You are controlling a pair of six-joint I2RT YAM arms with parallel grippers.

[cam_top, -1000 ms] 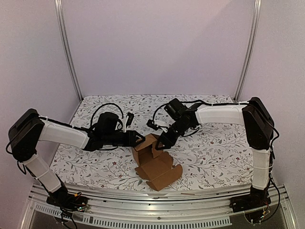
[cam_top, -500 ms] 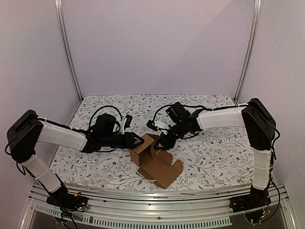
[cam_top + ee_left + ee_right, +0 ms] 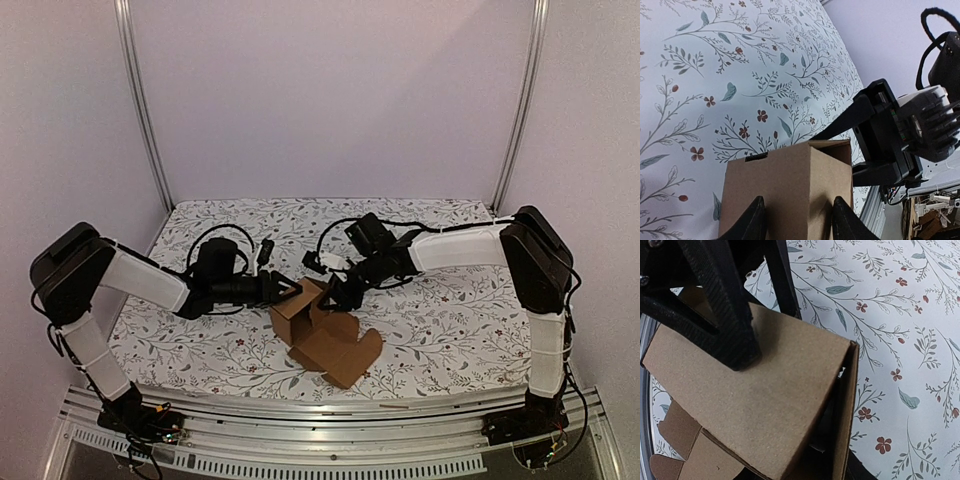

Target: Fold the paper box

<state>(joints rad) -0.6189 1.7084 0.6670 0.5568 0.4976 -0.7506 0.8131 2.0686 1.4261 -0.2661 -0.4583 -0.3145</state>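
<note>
Paper box (image 3: 312, 328) is sitting near the middle of the table (image 3: 450, 300), a little toward the near edge, between my two grippers. Its left part is standing up as a half-formed open carton, while its flaps (image 3: 345, 355) are lying spread flat on the near right side. I am reaching in with the left gripper (image 3: 288, 291) from the left. In its wrist view the fingers (image 3: 754, 220) are standing partway apart and lying on either side of a box corner, where two brown faces meet, but I cannot tell whether they are clamping it. I am bringing the right gripper (image 3: 338, 293) in from the far right. One of its fingers is lying on the outer face of a raised wall and the other seems to be reaching past the wall's edge, so the jaws are straddling the cardboard. I cannot tell whether they are actually pinching it. I am judging the paper box to be very light, thin cardboard, stiff across each panel but hinging freely at the creases. It is likely sliding or tipping at the slightest push on this smooth surface. A hard pinch in the middle of a panel is probably denting or buckling it. I am therefore planning to take hold at a free wall edge close to a crease, where the board is stiffest. One side is bracing the standing part while the other is working the loose flaps.
</note>
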